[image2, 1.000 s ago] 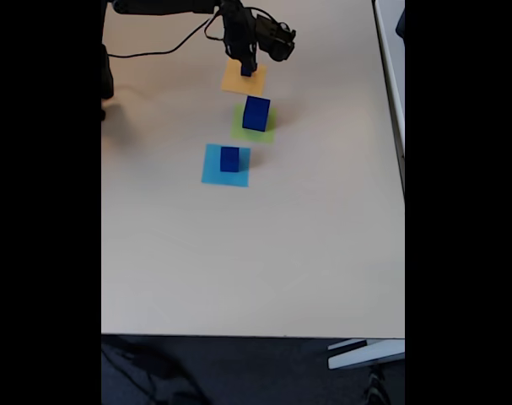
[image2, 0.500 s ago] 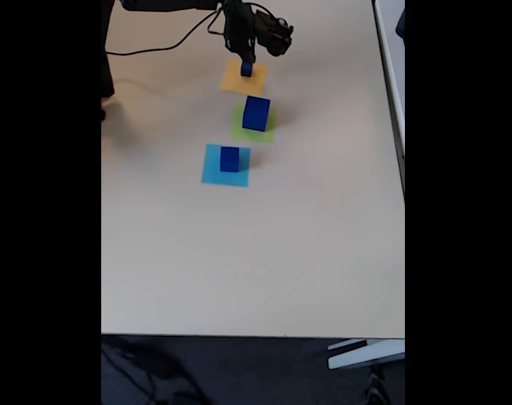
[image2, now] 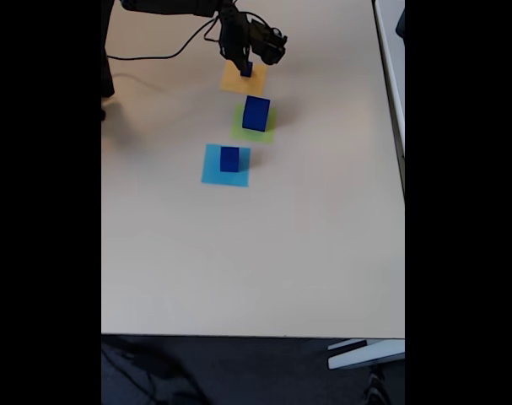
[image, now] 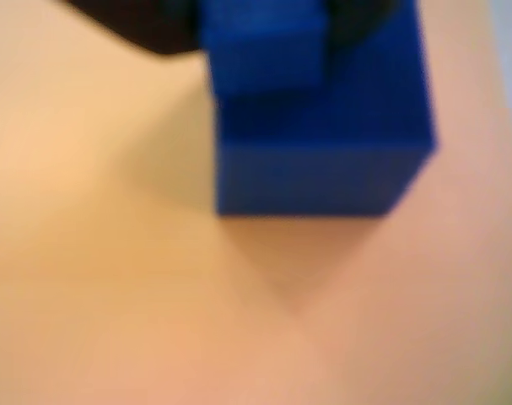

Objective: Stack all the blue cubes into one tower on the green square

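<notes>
In the fixed view the gripper [image2: 246, 67] hangs over the orange-yellow square [image2: 241, 78] at the far side of the table [image2: 239, 253], closed around the smallest blue cube [image2: 246, 69]. The largest blue cube [image2: 256, 113] sits upright on the green square [image2: 254, 126]; the middle blue cube [image2: 229, 159] rests nearer, on the light-blue square [image2: 225, 165]. The cubes have no long axis.

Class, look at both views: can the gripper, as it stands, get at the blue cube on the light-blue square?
Probably not yet: the gripper seems to hold a small blue cube, though the cube on the light-blue square stands unobstructed.
</notes>
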Robot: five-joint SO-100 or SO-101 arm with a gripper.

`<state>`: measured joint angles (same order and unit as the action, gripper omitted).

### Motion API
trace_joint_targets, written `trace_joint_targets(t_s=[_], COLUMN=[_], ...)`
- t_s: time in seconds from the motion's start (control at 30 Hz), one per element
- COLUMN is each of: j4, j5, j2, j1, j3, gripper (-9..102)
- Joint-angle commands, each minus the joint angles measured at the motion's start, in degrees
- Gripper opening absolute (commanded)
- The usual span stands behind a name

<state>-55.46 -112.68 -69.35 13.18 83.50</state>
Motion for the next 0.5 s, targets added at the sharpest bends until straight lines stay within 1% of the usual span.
trace_joint_targets(t_s=[0.0, 0.47], j4=[0.7, 0.4], j5=[0.3, 0.9], j2=[-4.9, -4.9], j1=[-0.2, 0.1], j3=[-0.4, -1.8], gripper=[4, 4])
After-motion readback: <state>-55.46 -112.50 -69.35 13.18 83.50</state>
